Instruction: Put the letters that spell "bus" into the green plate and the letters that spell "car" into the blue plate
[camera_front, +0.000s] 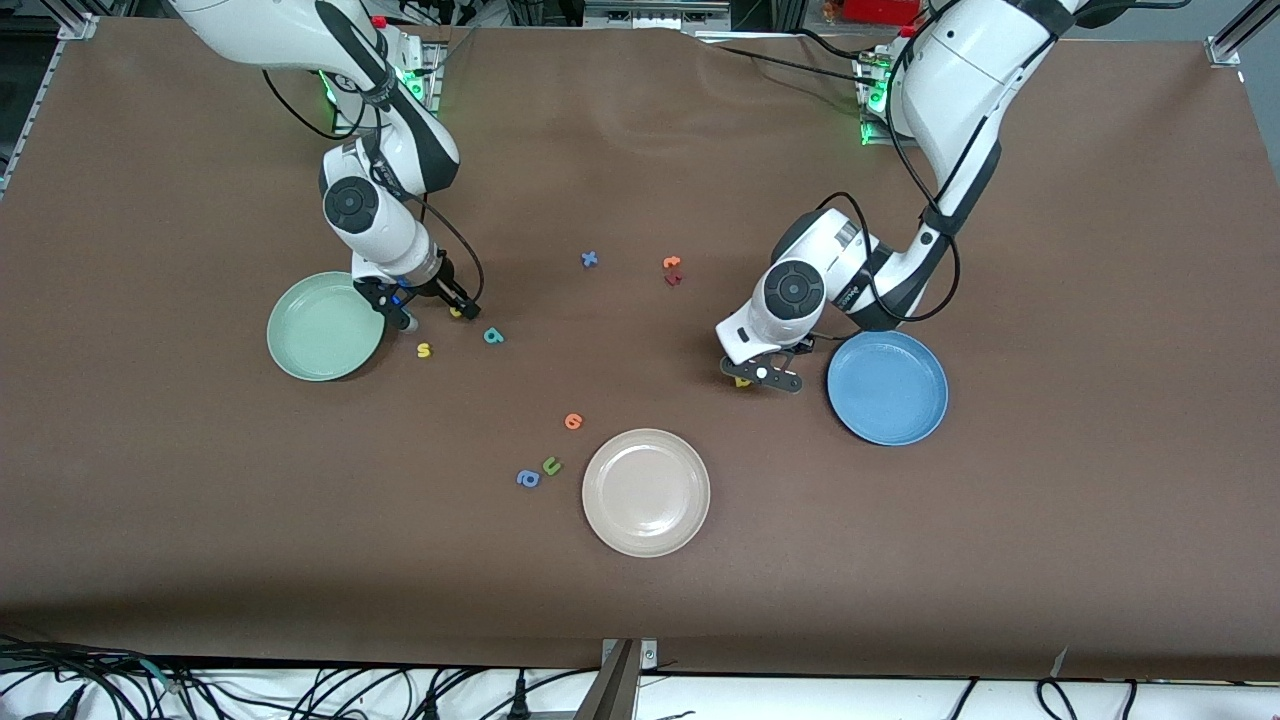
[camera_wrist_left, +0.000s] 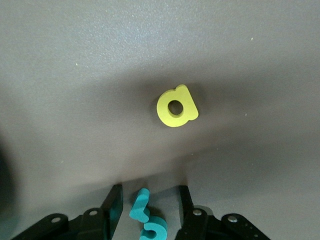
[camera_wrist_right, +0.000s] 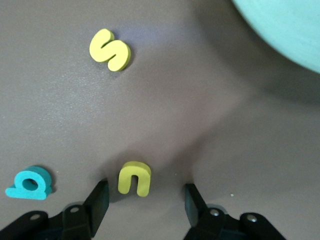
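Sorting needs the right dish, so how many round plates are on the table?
3. The pale mint-green plate lies beside the right gripper, the medium-blue plate beside the left gripper, and the beige-white plate nearest the front camera, between them. None seems hidden.

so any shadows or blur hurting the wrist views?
Left wrist view: soft dark shadow around the yellow a; teal letters at the frame edge, partly cropped. Right wrist view: shadow by the yellow u; green plate blurred at the corner.

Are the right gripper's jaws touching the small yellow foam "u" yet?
Apart. The right wrist view shows the right gripper with its jaws open on either side of the small yellow foam "u", and bare brown table visible between each jaw and the letter.
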